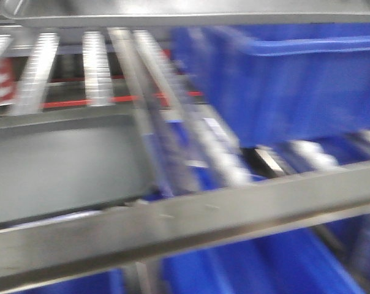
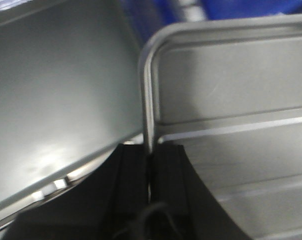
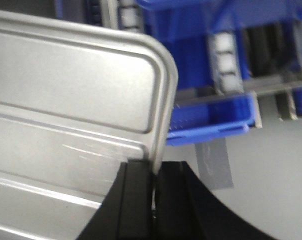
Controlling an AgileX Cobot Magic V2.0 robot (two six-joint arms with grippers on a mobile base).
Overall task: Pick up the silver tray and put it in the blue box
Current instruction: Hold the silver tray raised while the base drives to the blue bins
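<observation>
The silver tray (image 2: 231,100), with long ridges along its bottom, is held off the rack between both grippers. My left gripper (image 2: 150,155) is shut on its left rim. My right gripper (image 3: 154,170) is shut on its right rim, where the tray (image 3: 76,90) fills the left of the right wrist view. In the blurred front view only the tray's edge (image 1: 191,12) shows, along the top. The blue box (image 1: 295,79) stands on the roller rack at the right, below the tray. Neither gripper shows in the front view.
A larger plain dull-grey tray (image 1: 56,165) lies on the rack at left, close beside the silver tray in the left wrist view (image 2: 56,100). A metal rail (image 1: 191,226) crosses the front. Roller tracks (image 1: 93,67) run behind. More blue bins (image 3: 211,120) sit lower, above grey floor.
</observation>
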